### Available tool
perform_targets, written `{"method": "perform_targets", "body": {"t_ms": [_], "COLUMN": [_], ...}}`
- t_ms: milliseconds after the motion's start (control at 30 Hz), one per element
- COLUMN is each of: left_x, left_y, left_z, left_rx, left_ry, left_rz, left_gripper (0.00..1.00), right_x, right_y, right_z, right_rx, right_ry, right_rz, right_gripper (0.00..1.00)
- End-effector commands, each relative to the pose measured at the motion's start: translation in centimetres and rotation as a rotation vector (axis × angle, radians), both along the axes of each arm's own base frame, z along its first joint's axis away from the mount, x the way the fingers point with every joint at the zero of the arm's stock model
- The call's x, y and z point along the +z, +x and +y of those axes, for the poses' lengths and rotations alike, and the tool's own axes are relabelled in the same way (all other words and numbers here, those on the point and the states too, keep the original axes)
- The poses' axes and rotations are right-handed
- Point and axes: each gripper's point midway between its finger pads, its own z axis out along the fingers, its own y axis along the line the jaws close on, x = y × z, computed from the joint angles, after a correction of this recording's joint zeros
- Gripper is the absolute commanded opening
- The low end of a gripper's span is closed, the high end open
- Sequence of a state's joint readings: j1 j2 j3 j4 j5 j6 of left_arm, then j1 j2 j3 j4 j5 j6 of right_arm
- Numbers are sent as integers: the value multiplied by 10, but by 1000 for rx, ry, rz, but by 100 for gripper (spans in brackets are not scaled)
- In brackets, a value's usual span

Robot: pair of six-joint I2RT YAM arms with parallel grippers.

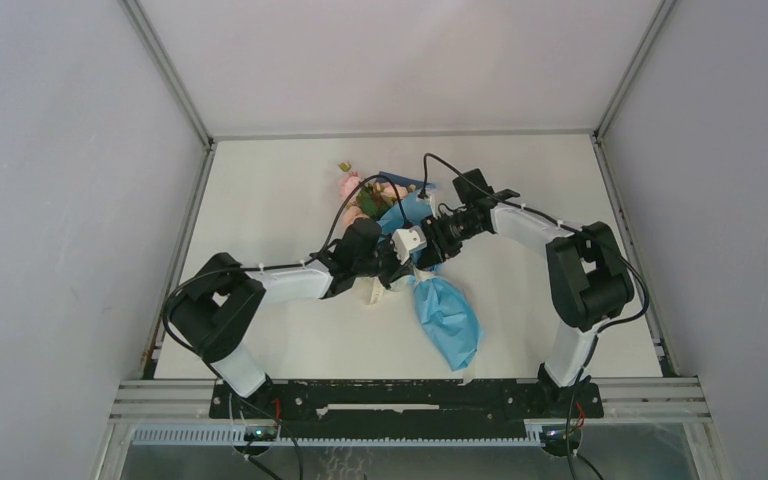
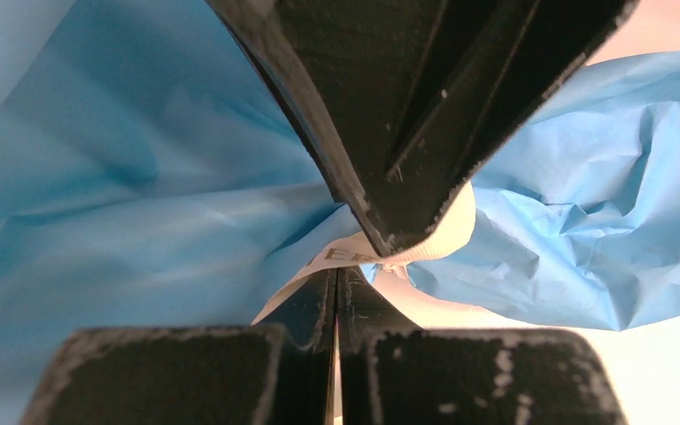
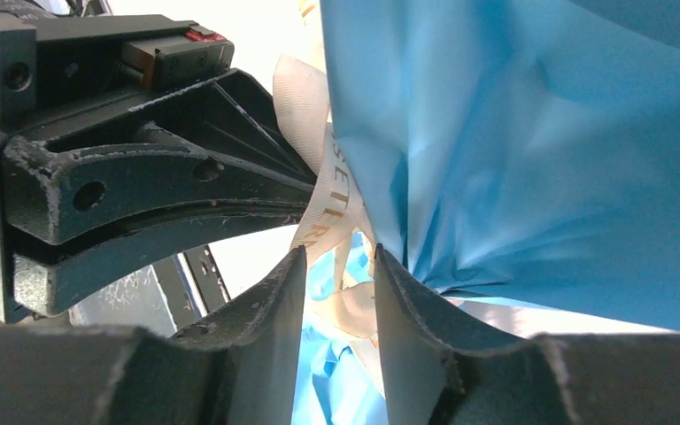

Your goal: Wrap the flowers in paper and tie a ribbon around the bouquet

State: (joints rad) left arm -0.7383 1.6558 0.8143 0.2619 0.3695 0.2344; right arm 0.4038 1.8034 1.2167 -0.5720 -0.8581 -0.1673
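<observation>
We judge the step in hand to be the tying. The long cream-white fabric ribbon with printed letters (image 3: 328,199) sits at the pinched waist of the slim bouquet of blue paper (image 1: 447,312), and both grippers meet there. The bouquet lies near the middle of the white table (image 1: 270,200). In the top view its pale pink blooms (image 1: 350,185) point to 11 o'clock and its crumpled blue tail to 5 o'clock.

The left gripper (image 2: 337,288) is closed, and its tips pinch the ribbon right against the light blue wrapping paper (image 2: 142,221). The right gripper (image 3: 341,270) has its jaws partly apart. A strand of ribbon passes through the gap, and we cannot tell if the pads really press it (to us it looks loose).

To do this step well, we think the left gripper should serve as a firm anchor. The right one should close on the free strand only, not on the paper, which looks thin and easy to tear. The pull should then go away from the waist, slow and even, so that the loop becomes tight without dragging the bouquet or crushing the blooms.

About the pose: the left arm (image 1: 290,282) reaches low from 8 o'clock toward the centre, its forearm almost flat over the table. The right arm (image 1: 535,228) comes from 4 o'clock, bends at the elbow and points toward 9 o'clock, so the two grippers stand tip to tip.
</observation>
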Motion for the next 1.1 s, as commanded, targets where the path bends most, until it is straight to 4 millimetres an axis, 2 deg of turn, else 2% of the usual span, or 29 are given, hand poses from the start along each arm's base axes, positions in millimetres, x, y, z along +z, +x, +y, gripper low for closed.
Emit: {"method": "perform_targets", "body": {"t_ms": [0, 167, 300, 367, 467, 633, 667, 833, 1067], "left_x": [37, 37, 38, 37, 37, 41, 44, 53, 50], "left_y": [18, 17, 17, 17, 16, 5, 0, -26, -53], "left_z": [-14, -13, -13, -13, -12, -11, -11, -9, 9], "left_rx": [12, 12, 10, 8, 8, -71, -110, -307, -556], "left_ry": [-87, -85, -87, -86, -84, -84, -92, -88, 36], "left_rz": [-68, -69, -73, -72, -73, -121, -139, -241, -370], "left_gripper": [0, 0, 0, 0, 0, 0, 2, 24, 37], "right_x": [3, -2, -7, -9, -8, 2, 3, 8, 13], "right_y": [0, -3, -7, -6, -2, 0, 0, 1, 2], "right_z": [11, 10, 12, 12, 9, 9, 9, 8, 8], "right_rx": [53, 59, 71, 64, 45, 32, 32, 16, -3], "right_ry": [12, -7, -26, -38, -45, -33, -31, -36, -40], "right_rz": [-40, -31, -24, -25, -28, -47, -47, -54, -62], "right_gripper": [45, 47, 44, 36, 19, 3, 0, 0, 0]}}
